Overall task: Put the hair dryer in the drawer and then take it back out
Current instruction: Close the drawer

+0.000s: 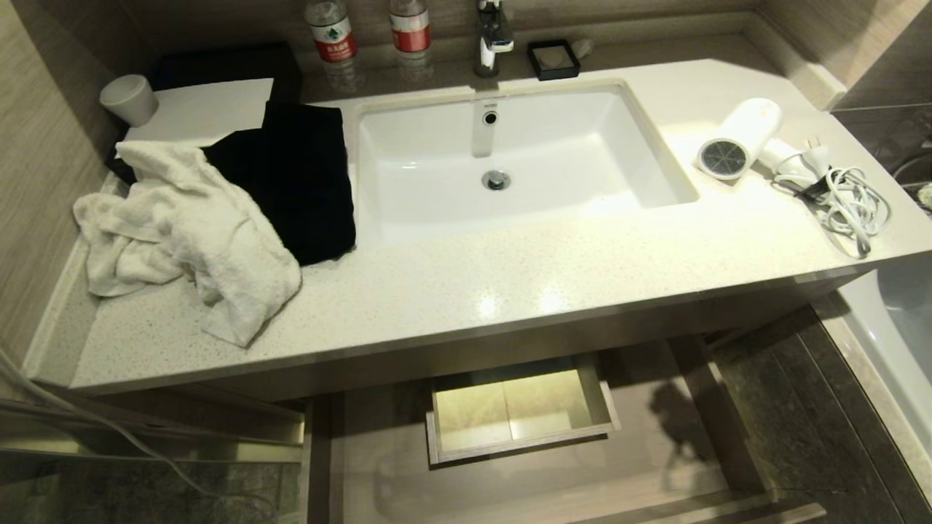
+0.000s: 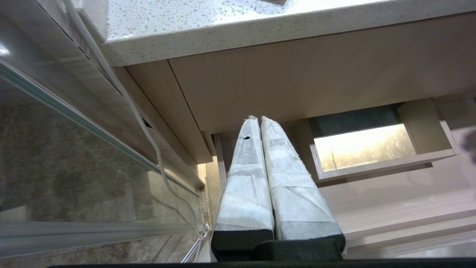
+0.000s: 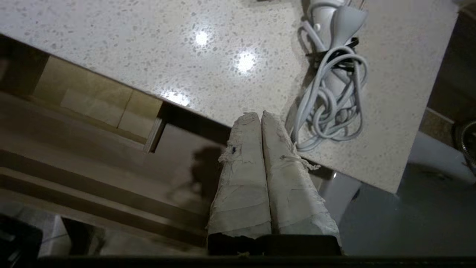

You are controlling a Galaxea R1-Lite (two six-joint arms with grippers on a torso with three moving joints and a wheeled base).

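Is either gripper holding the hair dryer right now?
No. Right gripper and left gripper are both shut on nothing; the hair dryer lies on the countertop.

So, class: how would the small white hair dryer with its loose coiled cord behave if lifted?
The white hair dryer lies on its rounded barrel, so it may roll. Its white cord looks floppy and would probably trail, perhaps snagging the speckled counter edge.
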